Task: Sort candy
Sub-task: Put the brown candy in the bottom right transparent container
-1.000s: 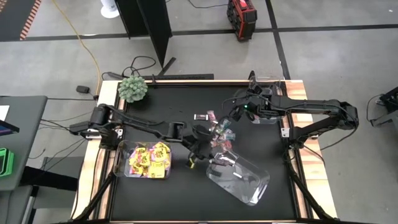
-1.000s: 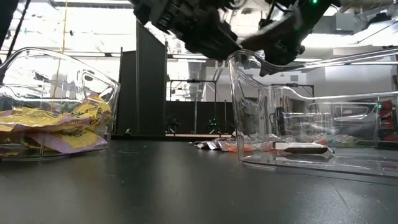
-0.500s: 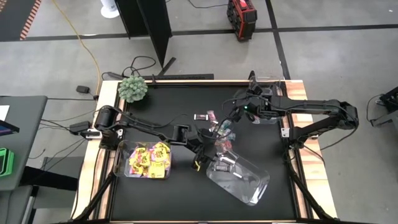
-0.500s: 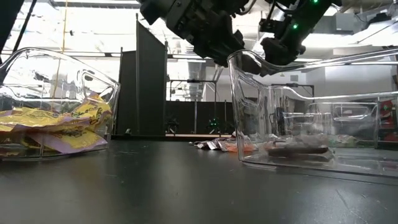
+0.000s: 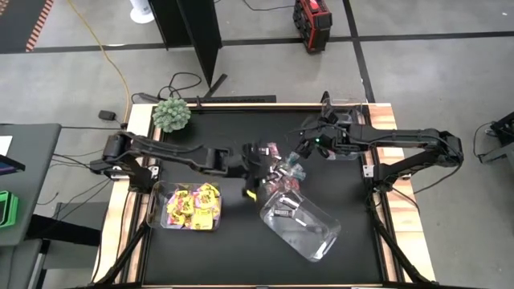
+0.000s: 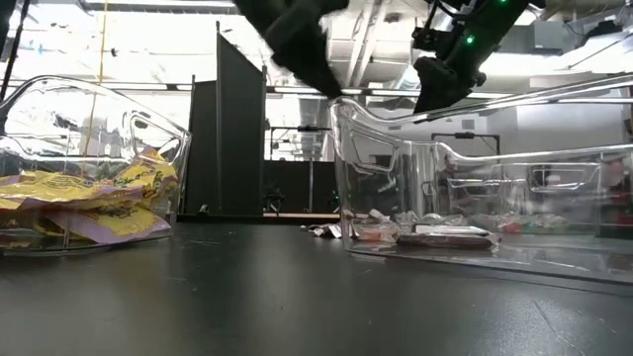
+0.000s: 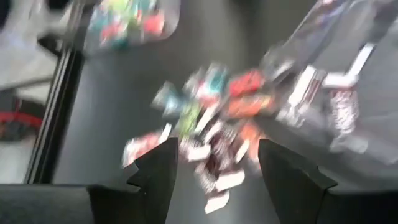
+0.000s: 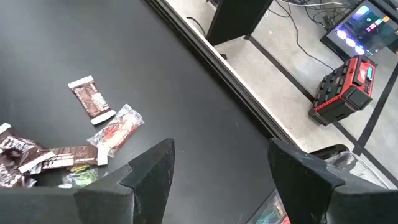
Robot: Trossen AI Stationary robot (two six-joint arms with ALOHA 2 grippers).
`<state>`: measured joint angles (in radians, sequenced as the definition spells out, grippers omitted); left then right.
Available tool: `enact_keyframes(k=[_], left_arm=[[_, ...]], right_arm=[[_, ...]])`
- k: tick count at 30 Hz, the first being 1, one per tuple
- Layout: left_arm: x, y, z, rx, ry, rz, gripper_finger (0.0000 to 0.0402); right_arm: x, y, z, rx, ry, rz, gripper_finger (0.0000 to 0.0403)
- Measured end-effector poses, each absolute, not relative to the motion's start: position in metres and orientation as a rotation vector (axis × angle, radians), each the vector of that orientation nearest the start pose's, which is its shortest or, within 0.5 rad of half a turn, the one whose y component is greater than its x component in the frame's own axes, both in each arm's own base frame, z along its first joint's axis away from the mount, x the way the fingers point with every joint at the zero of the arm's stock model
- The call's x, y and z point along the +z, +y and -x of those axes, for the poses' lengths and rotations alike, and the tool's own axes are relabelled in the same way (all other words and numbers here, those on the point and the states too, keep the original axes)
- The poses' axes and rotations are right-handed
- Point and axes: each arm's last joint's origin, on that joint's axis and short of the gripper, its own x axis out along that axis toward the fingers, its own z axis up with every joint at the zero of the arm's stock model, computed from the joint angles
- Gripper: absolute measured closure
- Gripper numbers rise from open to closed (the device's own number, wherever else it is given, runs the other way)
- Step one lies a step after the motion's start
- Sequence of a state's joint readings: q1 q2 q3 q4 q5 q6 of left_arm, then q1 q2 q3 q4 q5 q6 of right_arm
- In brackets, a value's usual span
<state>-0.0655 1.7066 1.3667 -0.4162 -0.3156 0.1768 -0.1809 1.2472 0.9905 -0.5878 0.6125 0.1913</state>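
Observation:
Loose candy (image 5: 283, 167) lies in a small heap mid-table: dark mini bars, teal-and-pink wrappers and reddish ones (image 7: 211, 124). My left gripper (image 5: 263, 175) hovers open at the heap's left side, with nothing between its fingers (image 7: 217, 165). My right gripper (image 5: 299, 152) hangs open over the heap's far right side (image 8: 221, 168); below it lie a dark bar (image 8: 92, 99) and a red-and-clear wrapper (image 8: 115, 132). A clear bin (image 5: 321, 241) near the heap holds a few dark bars (image 5: 283, 213).
A clear bin (image 5: 161, 194) full of yellow packets (image 5: 193, 207) stands at the near left. Another clear bin (image 5: 347, 146) stands at the far right under the right arm. A fuzzy green ball plant (image 5: 171, 114) sits at the far left corner.
My left gripper has opened and drawn back from the rim of the dark-bar bin, toward the table's far edge. That bin has slid a little toward the table's left, and the bars inside have gone with it.

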Motion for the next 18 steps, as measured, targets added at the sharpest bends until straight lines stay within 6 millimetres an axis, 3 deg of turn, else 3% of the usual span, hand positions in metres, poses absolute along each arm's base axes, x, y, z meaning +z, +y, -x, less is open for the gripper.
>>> enact_keyframes(k=[7,12,18], left_arm=[[0.255,0.030,-0.370,0.247,0.873,-0.335,0.0204],[0.217,0.078,-0.378,0.302,0.960,-0.288,0.0199],[0.189,0.103,-0.387,0.282,0.972,-0.255,0.0169]], right_arm=[[0.281,-0.060,-0.242,-0.816,0.768,0.014,0.0129],[0.281,-0.060,-0.242,-0.816,0.768,0.014,0.0129],[0.281,-0.060,-0.243,-0.812,0.771,0.020,0.0129]])
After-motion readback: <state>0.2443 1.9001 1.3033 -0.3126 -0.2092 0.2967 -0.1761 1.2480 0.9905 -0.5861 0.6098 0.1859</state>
